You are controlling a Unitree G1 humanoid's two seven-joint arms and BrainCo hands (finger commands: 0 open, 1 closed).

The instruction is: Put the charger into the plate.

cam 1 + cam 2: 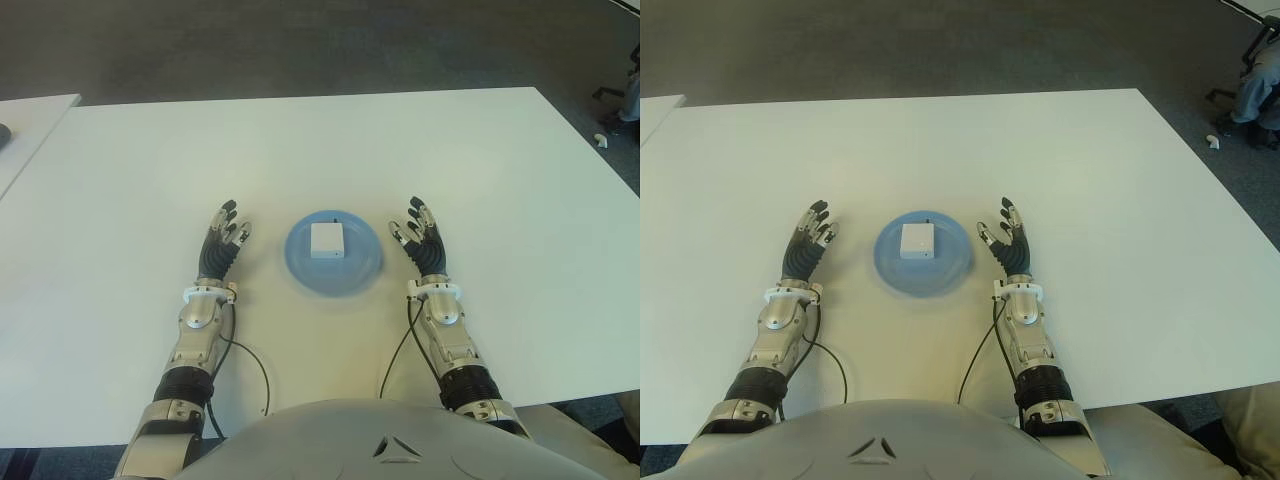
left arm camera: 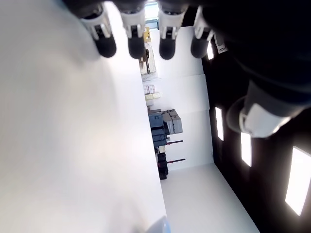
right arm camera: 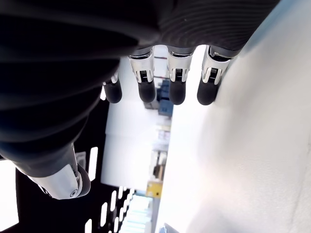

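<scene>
Sitting flat in the round blue plate (image 1: pixel 333 270) on the white desk (image 1: pixel 500 180), the small white square charger (image 1: pixel 327 240) was home, so only a bump from the empty, spread left hand (image 1: pixel 223 246) or right hand (image 1: pixel 424 244) beside the plate could have knocked it out.

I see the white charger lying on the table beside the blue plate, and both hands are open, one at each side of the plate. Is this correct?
Not quite. The charger lies in the blue plate, not beside it; the left eye view shows this. The rest holds: the left hand and the right hand are open, one at each side of the plate.
</scene>
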